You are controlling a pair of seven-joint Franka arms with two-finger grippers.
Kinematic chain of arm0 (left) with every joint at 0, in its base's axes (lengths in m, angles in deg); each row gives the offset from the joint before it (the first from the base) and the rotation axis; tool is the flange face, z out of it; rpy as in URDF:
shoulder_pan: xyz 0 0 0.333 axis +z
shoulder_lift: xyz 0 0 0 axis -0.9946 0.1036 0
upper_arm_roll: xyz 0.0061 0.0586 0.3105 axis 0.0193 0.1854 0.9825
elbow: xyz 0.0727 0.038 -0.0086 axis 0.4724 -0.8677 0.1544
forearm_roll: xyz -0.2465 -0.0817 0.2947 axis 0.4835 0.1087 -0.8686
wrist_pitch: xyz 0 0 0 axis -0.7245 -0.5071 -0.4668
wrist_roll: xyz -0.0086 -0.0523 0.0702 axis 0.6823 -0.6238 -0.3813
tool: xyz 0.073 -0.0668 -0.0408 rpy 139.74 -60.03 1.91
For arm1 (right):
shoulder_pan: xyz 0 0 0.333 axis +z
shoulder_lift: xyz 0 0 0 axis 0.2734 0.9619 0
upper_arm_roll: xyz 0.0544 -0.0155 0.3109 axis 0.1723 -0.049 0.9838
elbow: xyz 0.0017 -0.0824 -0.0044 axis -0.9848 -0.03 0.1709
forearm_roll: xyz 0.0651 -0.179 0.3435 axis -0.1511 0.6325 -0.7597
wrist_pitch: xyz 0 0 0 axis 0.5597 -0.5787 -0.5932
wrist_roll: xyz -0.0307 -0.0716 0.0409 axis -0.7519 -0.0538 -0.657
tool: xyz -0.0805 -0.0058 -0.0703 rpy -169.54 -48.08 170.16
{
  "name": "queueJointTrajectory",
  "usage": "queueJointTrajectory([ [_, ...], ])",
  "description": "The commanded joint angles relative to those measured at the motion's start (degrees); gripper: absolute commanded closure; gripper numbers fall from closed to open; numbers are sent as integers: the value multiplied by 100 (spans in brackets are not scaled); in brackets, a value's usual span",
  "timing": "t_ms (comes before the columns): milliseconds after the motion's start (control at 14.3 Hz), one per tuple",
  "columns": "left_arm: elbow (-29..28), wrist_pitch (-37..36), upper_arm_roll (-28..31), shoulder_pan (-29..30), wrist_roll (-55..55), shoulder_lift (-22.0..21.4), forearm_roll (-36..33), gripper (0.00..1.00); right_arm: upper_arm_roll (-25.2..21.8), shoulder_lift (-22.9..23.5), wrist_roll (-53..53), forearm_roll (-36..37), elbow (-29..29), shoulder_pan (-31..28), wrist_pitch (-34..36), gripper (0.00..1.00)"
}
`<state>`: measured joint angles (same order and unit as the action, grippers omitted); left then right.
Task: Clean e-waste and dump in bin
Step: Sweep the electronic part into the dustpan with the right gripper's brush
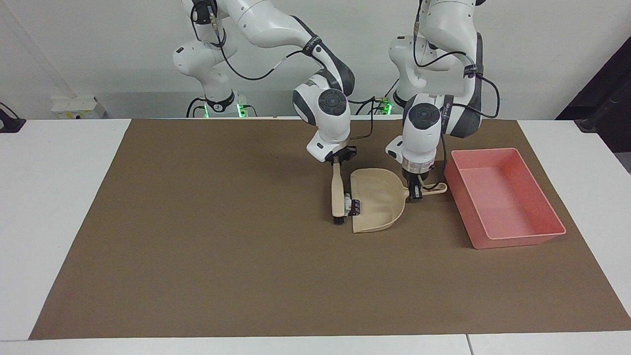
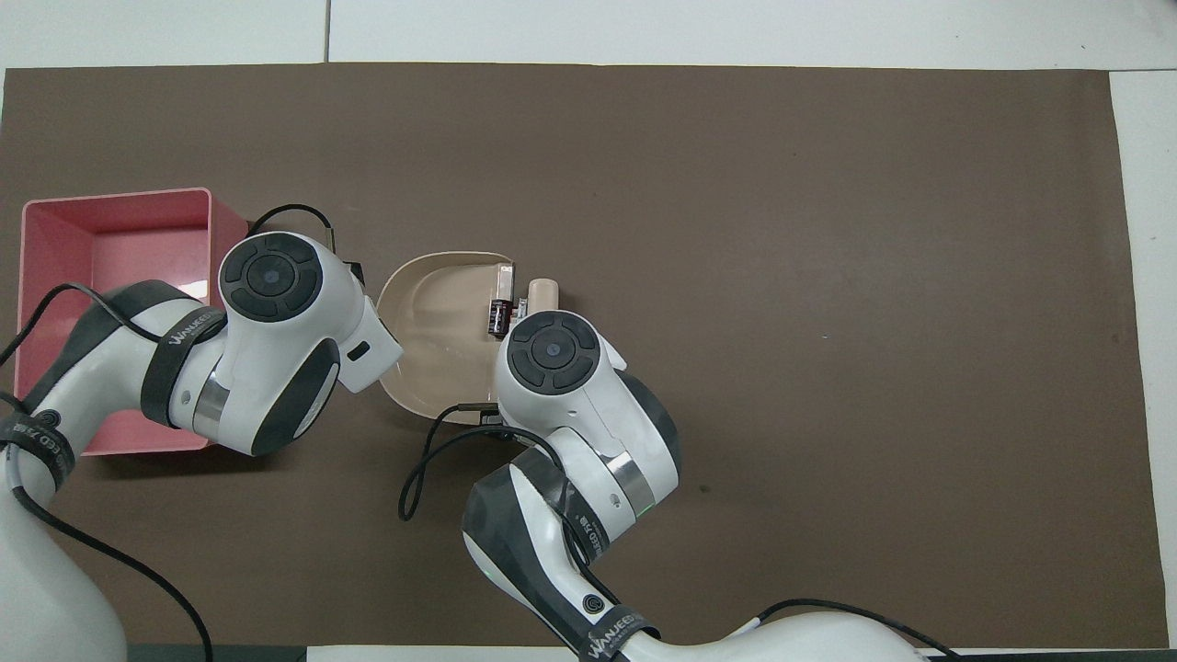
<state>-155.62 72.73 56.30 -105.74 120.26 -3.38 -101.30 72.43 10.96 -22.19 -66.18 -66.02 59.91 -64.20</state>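
E-waste (image 1: 353,206) sits at the dustpan's (image 1: 377,207) open lip, dark block just inside, whitish bit against the brush (image 1: 337,196). Right gripper (image 1: 338,157) is clamped on the brush handle, bristle end down on the mat. Left gripper (image 1: 415,190) is closed on the dustpan handle, pan flat. Bin (image 1: 512,231) lies just beside the dustpan, toward the left arm's end of the worktop (image 1: 54,207). Brown mat (image 1: 207,246) covers most of the white worktop. Plain white wall rises at the robots' end.
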Motion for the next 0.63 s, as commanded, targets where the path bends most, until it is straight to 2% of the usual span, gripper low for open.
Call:
queueJointTrajectory([
  [0,-63,-93,36,-47,99,-50,-120,100,58,272,235,-117,368,131,-61,100],
  [210,-89,-84,36,-55,90,-59,-120,100,58,404,418,-135,412,219,-262,100],
  [559,-89,-66,36,-38,99,-59,-120,100,66,746,639,-143,1096,228,8,100],
])
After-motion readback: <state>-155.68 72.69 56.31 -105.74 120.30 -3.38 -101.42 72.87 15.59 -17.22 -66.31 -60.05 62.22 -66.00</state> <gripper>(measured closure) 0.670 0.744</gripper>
